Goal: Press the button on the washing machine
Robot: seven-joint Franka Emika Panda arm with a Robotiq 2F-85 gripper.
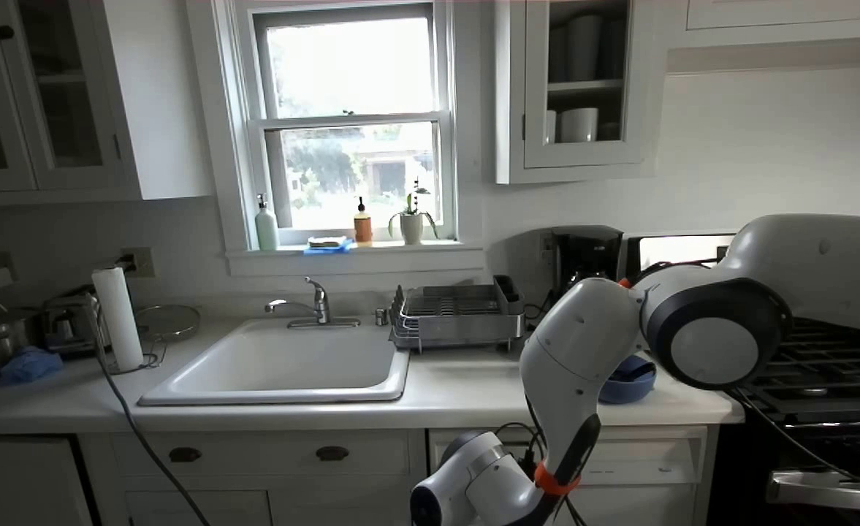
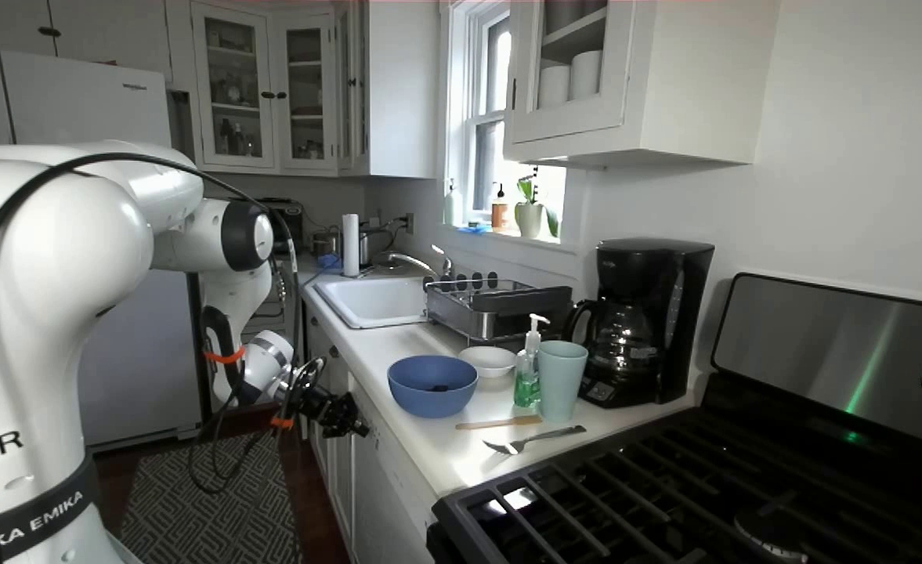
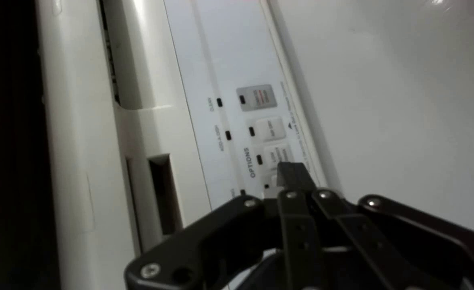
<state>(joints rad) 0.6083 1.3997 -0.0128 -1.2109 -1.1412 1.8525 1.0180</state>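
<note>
Well, bench [image 1: 466,387]: white, sink [image 1: 305,361] set into it.
Dishwasher [image 2: 386,482]: white, under the bench, just beside the stove [image 2: 625,501].
Control strip [image 3: 232,68]: along the dishwasher's upper front.
Jaws: together — in front of the strip.
Buttons [image 3: 271,129]: in a row, some partly behind the jaws — touching or not, I cannot tell.

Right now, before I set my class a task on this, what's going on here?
A robot arm has its tool, shut and holding nothing visible, at the control strip of a white dishwasher, apparently to press one of its buttons. In the wrist view the tool partly covers the lower ones; whether it touches or presses one can't be told.
</note>
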